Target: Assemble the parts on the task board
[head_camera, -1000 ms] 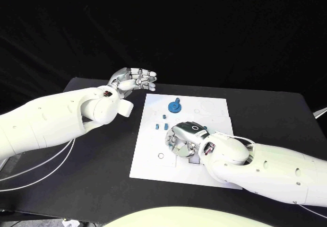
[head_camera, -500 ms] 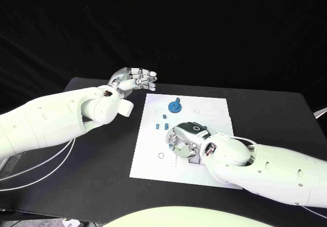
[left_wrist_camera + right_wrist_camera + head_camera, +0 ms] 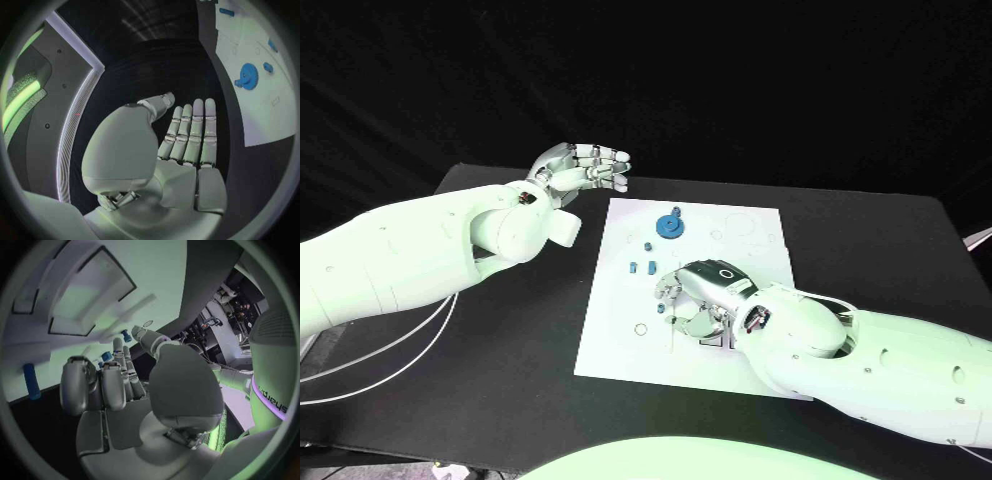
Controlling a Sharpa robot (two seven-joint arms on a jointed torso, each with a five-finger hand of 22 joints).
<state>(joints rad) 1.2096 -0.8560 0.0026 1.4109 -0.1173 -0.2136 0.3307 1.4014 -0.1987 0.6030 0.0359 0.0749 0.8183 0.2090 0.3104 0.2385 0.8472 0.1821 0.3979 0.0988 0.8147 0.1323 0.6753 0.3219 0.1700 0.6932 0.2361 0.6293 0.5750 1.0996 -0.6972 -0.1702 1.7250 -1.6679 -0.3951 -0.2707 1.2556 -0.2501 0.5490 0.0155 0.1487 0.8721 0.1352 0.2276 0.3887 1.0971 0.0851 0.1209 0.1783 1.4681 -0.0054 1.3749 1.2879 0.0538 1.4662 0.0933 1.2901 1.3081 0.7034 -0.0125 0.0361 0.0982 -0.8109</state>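
The white task board (image 3: 625, 345) lies mid-table. A blue gear with a knob (image 3: 671, 226) stands near its far edge, and three small blue pegs (image 3: 643, 264) lie just nearer. My right hand (image 3: 698, 300) hovers low over the board's middle, fingers bent down, hiding what is beneath. In the right wrist view the right hand (image 3: 115, 380) has nothing visible between its fingers, with a blue peg (image 3: 30, 381) beside it on the board (image 3: 156, 275). My left hand (image 3: 584, 168) is raised beyond the board's far left corner, fingers straight and holding nothing. The left wrist view shows the left hand (image 3: 187, 135) with the gear (image 3: 249, 76) beyond it.
The black table (image 3: 877, 250) stretches bare to the right of the board. Rectangular recesses (image 3: 94, 285) sit in the board partly under my right hand. A small ring mark (image 3: 640, 328) is near the board's left edge. White cables (image 3: 387, 350) hang off the table's left side.
My right hand has crept slightly nearer and rightward over the board, its fingers shifting a little. The left hand and the blue parts have stayed put.
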